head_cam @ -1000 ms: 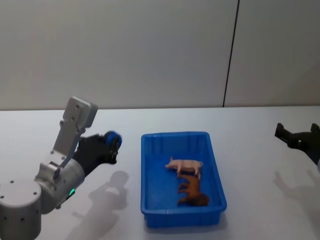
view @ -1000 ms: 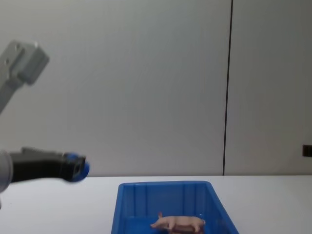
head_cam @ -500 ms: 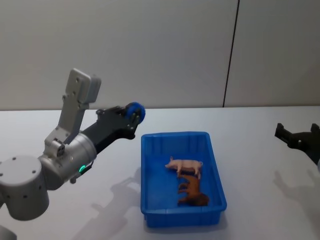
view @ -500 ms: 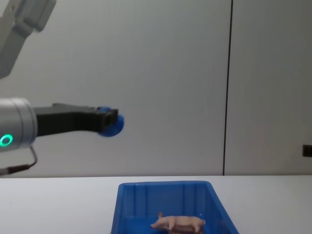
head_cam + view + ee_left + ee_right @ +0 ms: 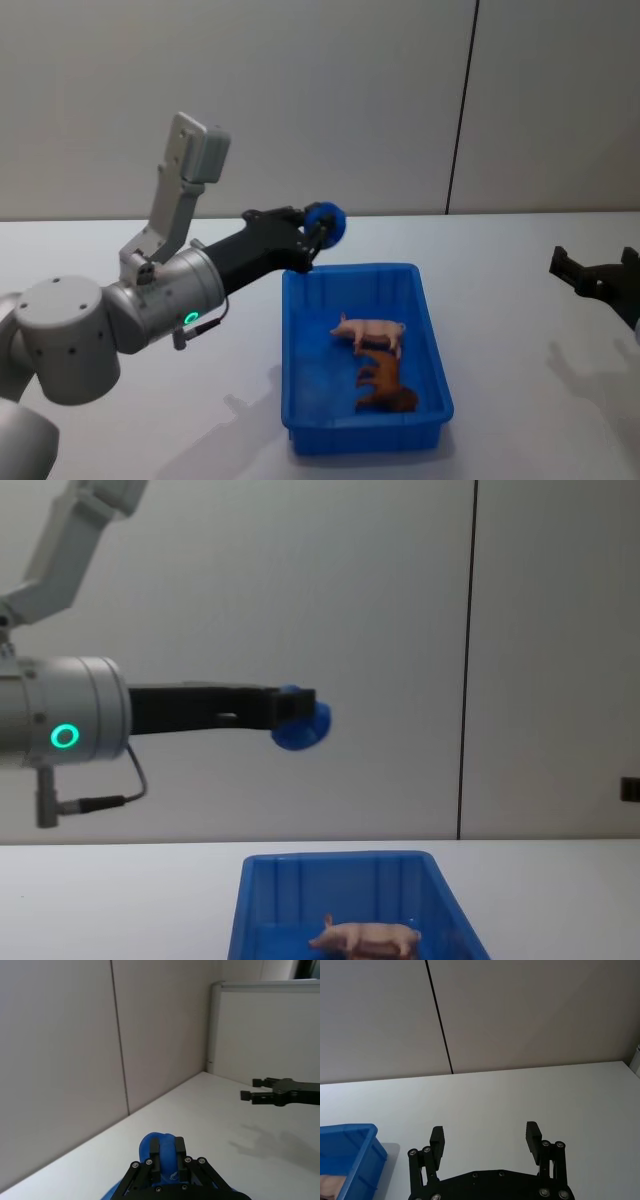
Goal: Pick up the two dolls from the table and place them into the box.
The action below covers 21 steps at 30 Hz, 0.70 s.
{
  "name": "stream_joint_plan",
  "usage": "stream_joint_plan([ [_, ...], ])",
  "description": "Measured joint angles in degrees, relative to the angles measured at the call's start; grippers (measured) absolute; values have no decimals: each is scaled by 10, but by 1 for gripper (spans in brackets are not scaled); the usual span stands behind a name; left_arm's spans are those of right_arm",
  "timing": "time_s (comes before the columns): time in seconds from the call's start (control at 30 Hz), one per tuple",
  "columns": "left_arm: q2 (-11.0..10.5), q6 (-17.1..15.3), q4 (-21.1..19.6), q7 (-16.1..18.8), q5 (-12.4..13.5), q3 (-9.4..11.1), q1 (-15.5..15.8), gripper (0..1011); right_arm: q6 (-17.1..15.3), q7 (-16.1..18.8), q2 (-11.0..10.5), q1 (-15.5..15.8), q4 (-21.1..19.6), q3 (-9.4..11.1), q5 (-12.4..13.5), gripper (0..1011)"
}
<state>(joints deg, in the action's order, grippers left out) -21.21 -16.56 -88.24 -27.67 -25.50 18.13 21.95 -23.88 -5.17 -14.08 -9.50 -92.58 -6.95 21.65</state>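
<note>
Both dolls lie inside the blue box [image 5: 289, 340]: the pale pink pig [image 5: 368, 329] and, just in front of it, the reddish-brown animal [image 5: 386, 384]. The chest view shows the pig [image 5: 366, 938] low in the box [image 5: 340, 861]. My left gripper [image 5: 320, 227] hovers in the air above the box's far left corner, shut on a small round blue object [image 5: 299, 734]. In the left wrist view its two fingers [image 5: 155, 1149] clamp that blue object [image 5: 145, 1145]. My right gripper [image 5: 588, 273] stands open and empty far to the right, apart from the box.
The white table [image 5: 500, 400] spreads wide around the box. A grey wall with a dark vertical seam [image 5: 460, 110] stands behind the table. The right wrist view shows the open right gripper [image 5: 485, 1138] and the box's corner [image 5: 350, 1130].
My left arm has swung up from the table at the left and rightward, carrying the blue object to above the box's far left corner. The dolls and the right gripper have not moved.
</note>
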Motion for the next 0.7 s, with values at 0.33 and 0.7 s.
stream_joint_plan([
  [0.33,21,-51,51,-56,-3,12,36,178,0,0,0,0,0,0,0,1001],
  [0.7,34,-72,88,-76,10,21,59,178,0,0,0,0,0,0,0,1001],
])
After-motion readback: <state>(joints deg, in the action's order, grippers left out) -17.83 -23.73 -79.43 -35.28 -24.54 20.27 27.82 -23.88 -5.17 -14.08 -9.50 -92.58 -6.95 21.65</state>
